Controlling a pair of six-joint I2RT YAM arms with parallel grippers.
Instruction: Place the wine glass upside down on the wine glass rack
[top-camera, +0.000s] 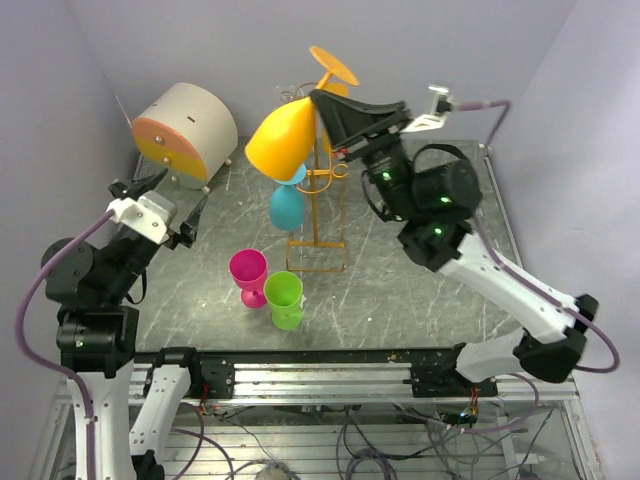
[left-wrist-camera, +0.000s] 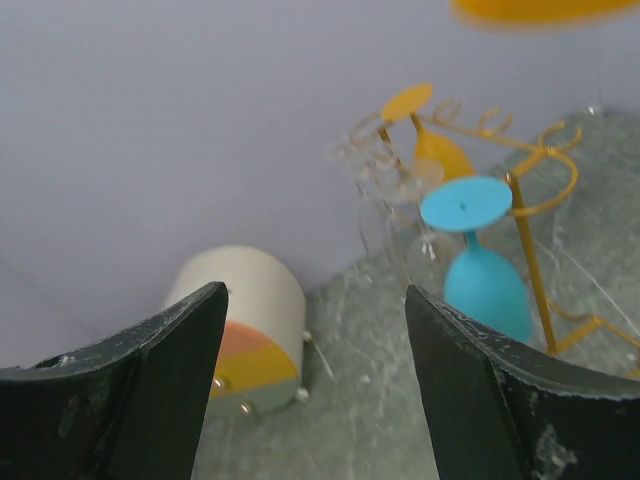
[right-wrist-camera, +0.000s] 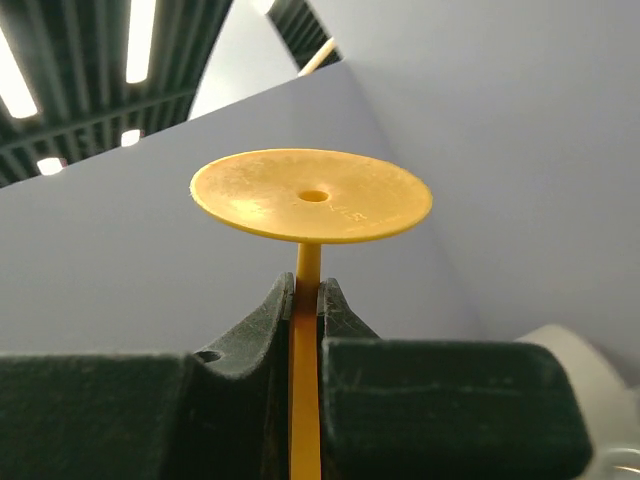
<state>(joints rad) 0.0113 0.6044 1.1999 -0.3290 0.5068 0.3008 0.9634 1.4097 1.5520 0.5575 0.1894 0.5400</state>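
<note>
Right gripper (right-wrist-camera: 308, 292) was clamped on the stem of the yellow wine glass (top-camera: 281, 140), which was already inverted and held high beside the wine glass rack (top-camera: 318, 215) toward the counter's far edge. Hanging it on a hook seemingly remained. Left gripper (top-camera: 150, 183) gaped wide and empty near the left edge.

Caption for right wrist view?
Right hand clamps the yellow wine glass by its stem, foot up, against a pale wall.

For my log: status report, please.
Left tool open, empty. Right tool shut on yellow glass stem, bowl down, tilted, by rack top. Blue glass hangs just below.
</note>
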